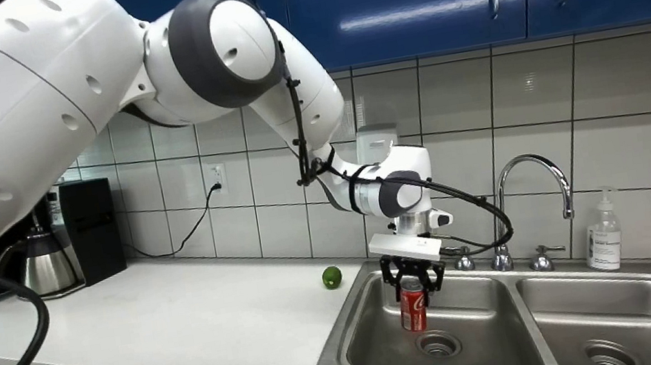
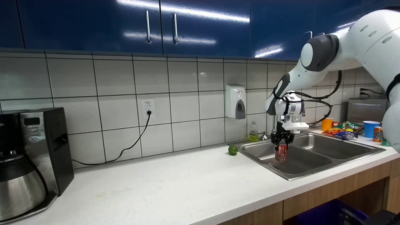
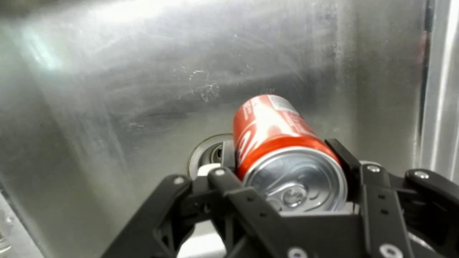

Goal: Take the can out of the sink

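The red can (image 1: 413, 313) with a silvery top is upright inside the left basin of the steel sink (image 1: 536, 333) in an exterior view. The can (image 2: 280, 154) and the sink (image 2: 338, 161) also show in an exterior view. My gripper (image 1: 412, 298) points down over the can with one finger on each side of its upper part. In the wrist view both fingers of the gripper (image 3: 279, 145) press against the sides of the can (image 3: 274, 123), its top facing the camera. The can's base hangs above the basin floor. The drain is beside it.
The chrome faucet (image 1: 528, 160) curves up behind the sink. A soap bottle (image 1: 604, 236) stands at the sink's back rim. A green fruit (image 2: 232, 150) lies on the white counter (image 2: 156, 187) beside the sink. Cups, snack bags and cans stand beyond the far basin.
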